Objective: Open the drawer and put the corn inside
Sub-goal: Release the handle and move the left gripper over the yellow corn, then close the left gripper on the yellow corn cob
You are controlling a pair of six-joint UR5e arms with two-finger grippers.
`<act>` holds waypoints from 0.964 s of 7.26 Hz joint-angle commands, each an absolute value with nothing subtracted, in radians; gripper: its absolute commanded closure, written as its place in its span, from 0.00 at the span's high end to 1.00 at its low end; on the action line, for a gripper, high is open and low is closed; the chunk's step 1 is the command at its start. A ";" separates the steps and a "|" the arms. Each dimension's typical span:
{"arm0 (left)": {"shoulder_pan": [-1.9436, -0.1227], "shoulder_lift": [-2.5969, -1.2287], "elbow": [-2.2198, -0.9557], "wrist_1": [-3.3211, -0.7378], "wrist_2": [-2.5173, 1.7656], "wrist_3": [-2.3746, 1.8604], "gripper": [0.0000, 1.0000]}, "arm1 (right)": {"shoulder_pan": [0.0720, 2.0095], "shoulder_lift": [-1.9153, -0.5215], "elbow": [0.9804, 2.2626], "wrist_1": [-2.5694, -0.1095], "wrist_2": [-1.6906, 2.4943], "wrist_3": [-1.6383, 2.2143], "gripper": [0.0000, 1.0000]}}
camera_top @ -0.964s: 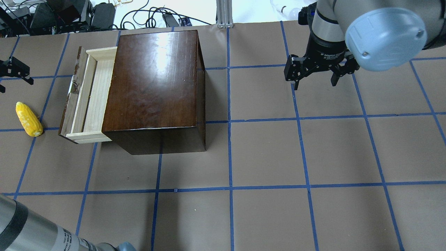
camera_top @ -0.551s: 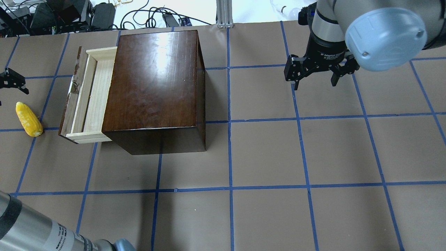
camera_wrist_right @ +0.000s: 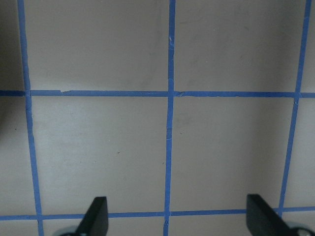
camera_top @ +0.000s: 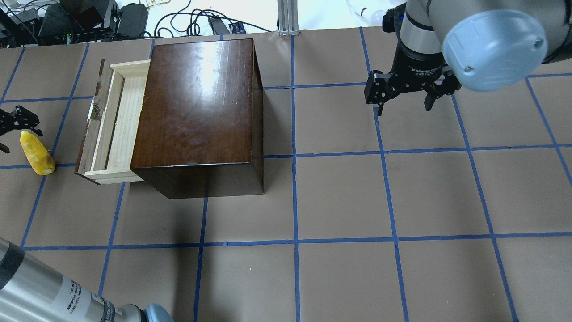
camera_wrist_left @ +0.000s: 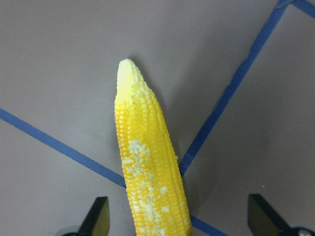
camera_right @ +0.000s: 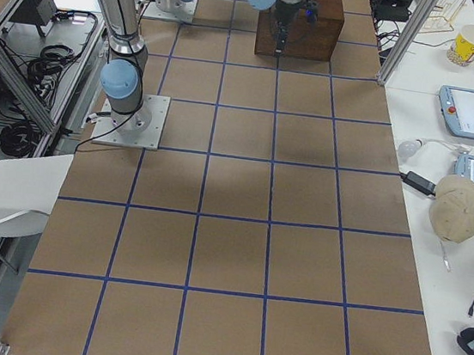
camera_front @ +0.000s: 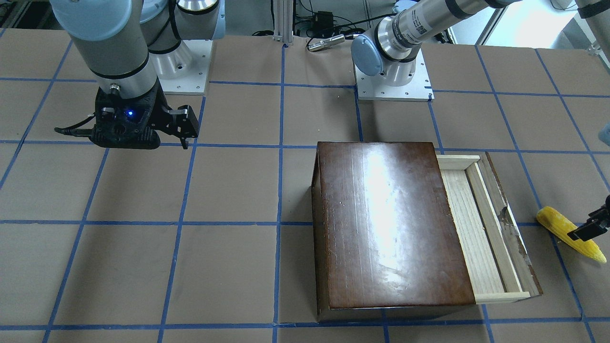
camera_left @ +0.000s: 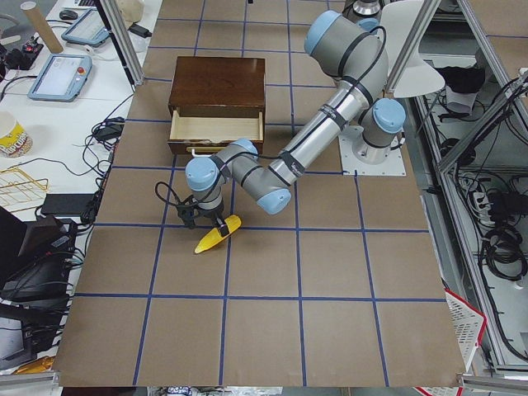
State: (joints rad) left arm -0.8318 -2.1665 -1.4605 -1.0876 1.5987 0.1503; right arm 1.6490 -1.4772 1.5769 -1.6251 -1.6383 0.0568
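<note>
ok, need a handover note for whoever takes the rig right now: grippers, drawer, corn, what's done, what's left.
Left gripper: open, coming down toward the yellow tapered corn cob, still above it, not closed on it.
Right gripper: open, empty, hovering over bare table, away from the box.
Pale-wood drawer tray with a dark scuffed front: pulled partly out of the glossy dark-brown wooden box, nothing in it.
Corn: lying on the table outside the drawer, beside its front panel.
Done: drawer open.
Left: grasp the corn, lift it, place it in the drawer.
</note>
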 commanded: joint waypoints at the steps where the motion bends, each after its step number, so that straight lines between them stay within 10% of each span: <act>1: -0.830 -2.201 -1.460 -1.086 1.606 0.124 1.00 | 1.649 -1.477 1.577 -1.624 -1.638 0.057 1.00; 4: -0.830 -2.229 -1.453 -1.085 1.606 0.123 1.00 | 1.649 -1.477 1.577 -1.624 -1.638 0.057 1.00; 7: -0.830 -2.229 -1.453 -1.088 1.605 0.052 0.30 | 1.649 -1.477 1.577 -1.625 -1.638 0.057 1.00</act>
State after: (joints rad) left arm -0.8299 -2.2282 -1.4513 -1.0869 1.6041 0.0732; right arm 1.6490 -1.4772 1.5769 -1.6255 -1.6383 0.0568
